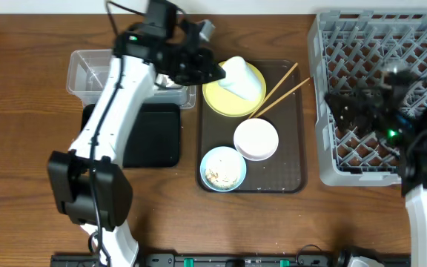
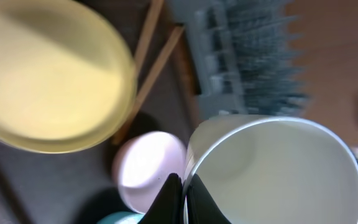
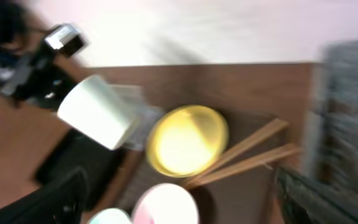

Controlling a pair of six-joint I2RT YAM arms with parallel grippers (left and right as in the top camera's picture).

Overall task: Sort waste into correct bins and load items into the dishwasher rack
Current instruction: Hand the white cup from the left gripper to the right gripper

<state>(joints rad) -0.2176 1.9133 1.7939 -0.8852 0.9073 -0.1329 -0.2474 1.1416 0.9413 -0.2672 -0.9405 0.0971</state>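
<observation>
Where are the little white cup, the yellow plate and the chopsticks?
white cup (image 1: 239, 78), overhead view, on its side wall.
yellow plate (image 1: 216, 101), overhead view, on its bare left part.
chopsticks (image 1: 282, 99), overhead view, middle of the lower stick.

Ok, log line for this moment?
left gripper: shut on white cup, held over yellow plate | right gripper: open, above dishwasher rack

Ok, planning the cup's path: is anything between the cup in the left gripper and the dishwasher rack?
Only the chopsticks, lying low on the brown tray between them, and the right gripper, open above the rack's tray-side half. Nothing else visible.
</observation>
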